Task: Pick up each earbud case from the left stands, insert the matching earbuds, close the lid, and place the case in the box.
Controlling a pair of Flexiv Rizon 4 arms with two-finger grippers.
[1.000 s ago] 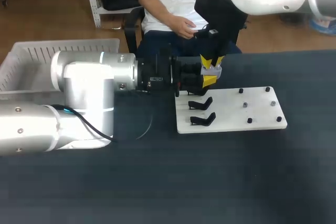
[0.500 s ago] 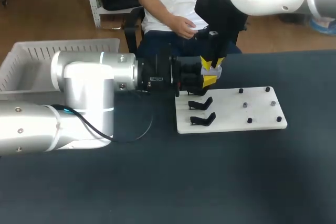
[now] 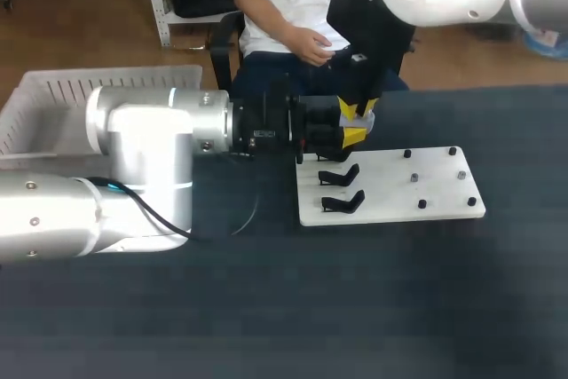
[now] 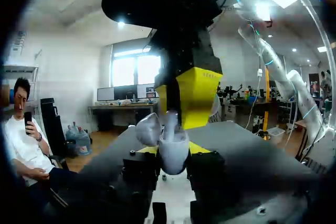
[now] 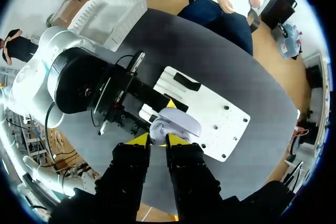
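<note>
Over the dark bench (image 3: pixel 266 308), by the far edge of the white board (image 3: pixel 390 206), the left arm's fingers (image 4: pixel 149 151) grip the open case (image 4: pixel 173 156) from both sides. Its lid is tipped back and its mouth faces up. Directly above, the right arm's fingers (image 4: pixel 197 95) point down, pinched on what looks like a pale earbud (image 4: pixel 170 121), stem at the case's mouth. The next push looks straight down along that stem, with little room to drift sideways. The box (image 3: pixel 53 104) sits far left.

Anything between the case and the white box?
Only the left arm itself. The left end effector holds the earbud case; the right end effector is over its open lid. Nothing loose shows before the box.
</note>
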